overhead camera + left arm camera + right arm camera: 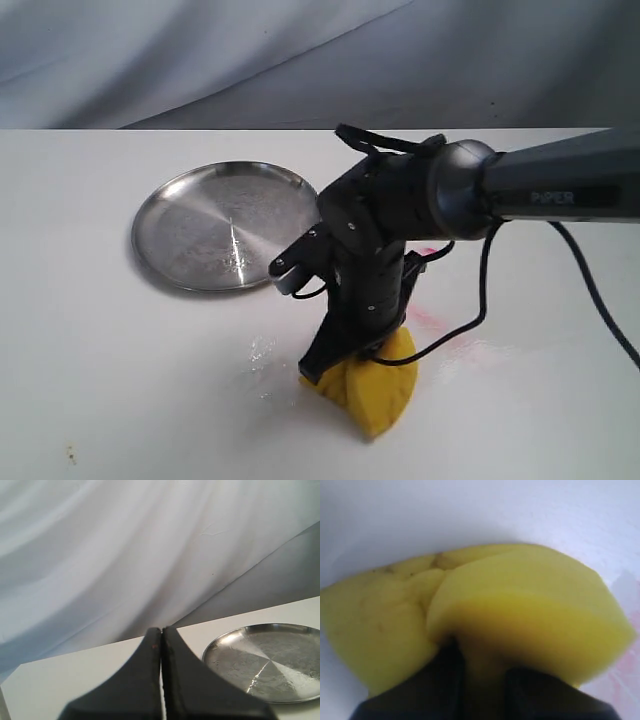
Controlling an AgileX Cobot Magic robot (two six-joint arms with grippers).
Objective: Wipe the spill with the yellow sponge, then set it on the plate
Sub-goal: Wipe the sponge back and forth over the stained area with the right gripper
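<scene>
Judging this as mid-wipe: my right gripper (pixel 350 360) is clamped on the yellow sponge (pixel 378 392), squashing it onto the table (pixel 120 380) between a wet smear (pixel 262 352) and the pink-streaked spill (pixel 432 318). The sponge's long axis lies across the jaws, with its folded edge pointing toward the exterior camera. Next I need a sweep over the streaks, then a lift to the plate (pixel 225 225). My left gripper (pixel 161 632) sits closed on nothing

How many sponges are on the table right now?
1. The yellow sponge, pinched in the right gripper, presses the table near the plate. The arm could hide another.
</scene>
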